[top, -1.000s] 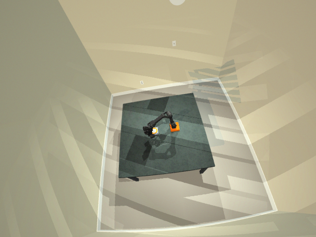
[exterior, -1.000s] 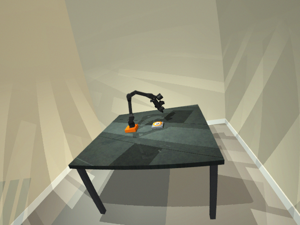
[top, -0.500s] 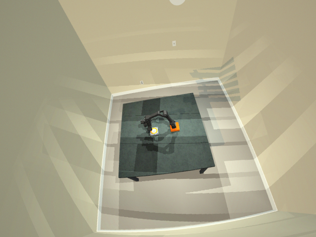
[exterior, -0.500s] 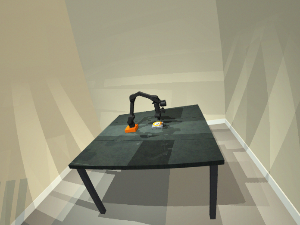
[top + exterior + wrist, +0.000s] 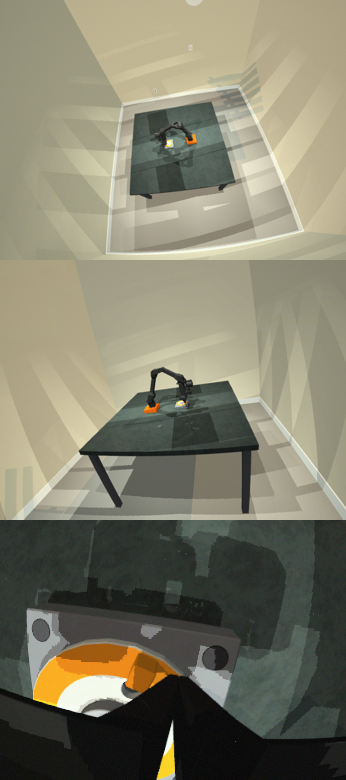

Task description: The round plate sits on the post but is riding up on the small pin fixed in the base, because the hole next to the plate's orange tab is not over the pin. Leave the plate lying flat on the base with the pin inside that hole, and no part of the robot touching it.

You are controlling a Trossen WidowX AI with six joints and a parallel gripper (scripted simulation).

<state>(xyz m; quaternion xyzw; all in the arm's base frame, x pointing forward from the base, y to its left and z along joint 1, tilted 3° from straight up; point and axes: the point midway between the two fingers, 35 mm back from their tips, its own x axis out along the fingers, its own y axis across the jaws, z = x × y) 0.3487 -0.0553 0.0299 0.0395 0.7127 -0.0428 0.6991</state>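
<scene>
The round plate (image 5: 168, 143) (image 5: 181, 403) (image 5: 48, 681), with an orange-yellow rim and white middle, sits on the grey square base (image 5: 172, 146) (image 5: 95, 626). In the wrist view its orange tab (image 5: 141, 672) stands up just left of the fingertips. A dark spot (image 5: 129, 690) beside the tab looks like the hole; whether the pin is in it cannot be told. The grey post (image 5: 101, 709) shows partly. My gripper (image 5: 164, 143) (image 5: 184, 401) (image 5: 176, 684) is shut and empty, its tips low at the plate's edge, right of the tab. Contact is unclear. The fingers hide the plate's near part.
The arm's orange mount (image 5: 191, 139) (image 5: 151, 408) stands on the dark green table (image 5: 204, 168) (image 5: 133, 439), to one side of the base. Two dark round corner spots (image 5: 40, 630) (image 5: 215, 657) mark the base. The arm arches over between mount and base.
</scene>
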